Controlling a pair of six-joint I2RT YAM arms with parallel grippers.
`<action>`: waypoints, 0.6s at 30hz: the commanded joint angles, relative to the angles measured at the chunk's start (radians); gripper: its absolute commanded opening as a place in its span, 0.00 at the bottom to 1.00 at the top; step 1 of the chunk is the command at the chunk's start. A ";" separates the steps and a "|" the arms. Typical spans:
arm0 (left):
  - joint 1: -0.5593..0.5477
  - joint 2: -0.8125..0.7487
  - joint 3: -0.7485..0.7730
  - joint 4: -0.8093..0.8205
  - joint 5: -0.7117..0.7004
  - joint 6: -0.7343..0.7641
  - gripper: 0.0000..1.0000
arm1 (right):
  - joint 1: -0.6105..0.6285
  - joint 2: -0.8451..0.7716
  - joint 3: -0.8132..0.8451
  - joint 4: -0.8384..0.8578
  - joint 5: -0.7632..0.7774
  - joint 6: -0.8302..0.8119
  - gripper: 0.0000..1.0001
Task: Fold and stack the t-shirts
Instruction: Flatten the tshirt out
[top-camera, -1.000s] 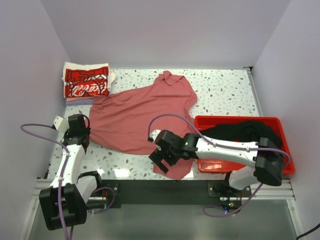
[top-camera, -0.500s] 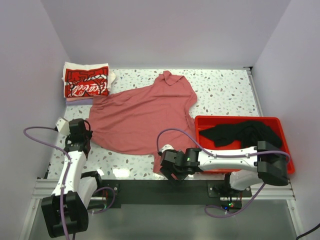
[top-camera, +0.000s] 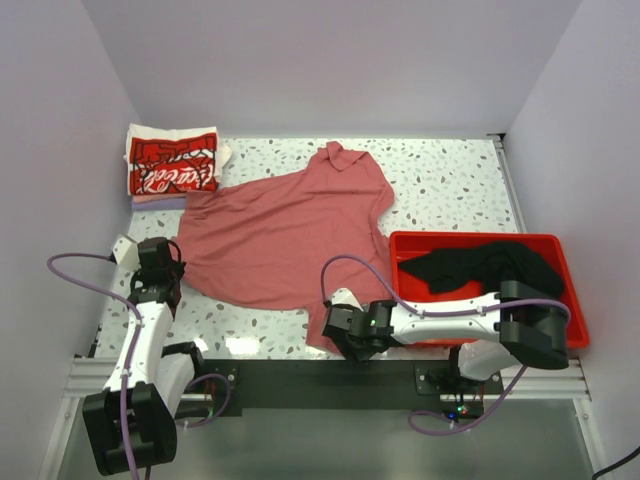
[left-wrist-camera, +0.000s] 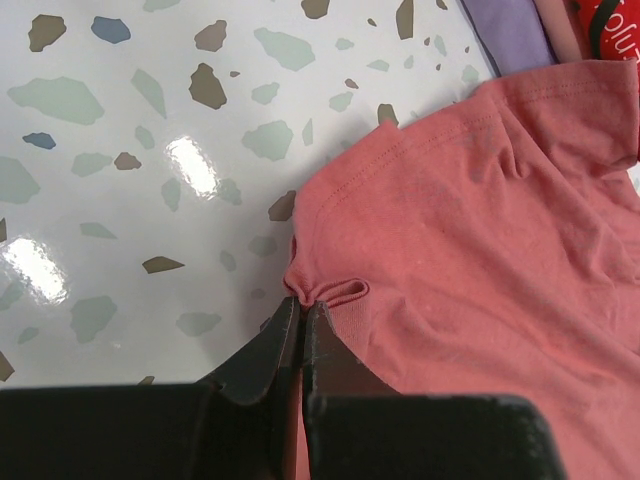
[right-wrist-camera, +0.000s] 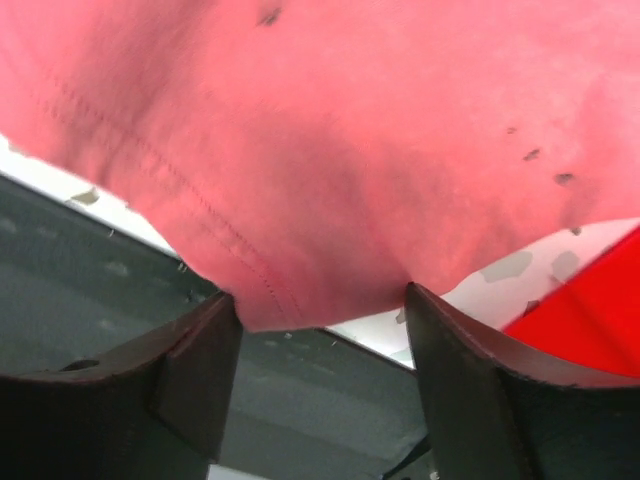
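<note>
The left pincer (left-wrist-camera: 302, 310) is clenched on a small fold at one hem corner of the dusty-red short-sleeved cloth t-shirt (top-camera: 285, 225), which lies spread on the table ahead of it and to its right. Far beyond this pincer sits a folded white t-shirt with red print (top-camera: 172, 165). The right pincer (right-wrist-camera: 320, 297) has its jaws apart, a sleeve end between them, not gripped yet. I judge the first fold is starting: this pincer must clamp, then both lift together. Just right of it, the red plastic rectangular bin (top-camera: 450, 238) holds a crumpled black t-shirt (top-camera: 490, 265).
</note>
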 joint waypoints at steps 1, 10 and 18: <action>0.010 -0.005 0.004 0.027 -0.008 0.009 0.00 | 0.002 -0.030 -0.026 0.018 0.113 0.096 0.59; 0.010 -0.007 0.008 0.021 -0.016 0.006 0.00 | 0.004 -0.023 0.003 -0.054 0.177 0.090 0.24; 0.009 -0.022 0.047 0.038 0.064 0.006 0.00 | -0.074 -0.057 0.115 -0.115 0.330 0.018 0.04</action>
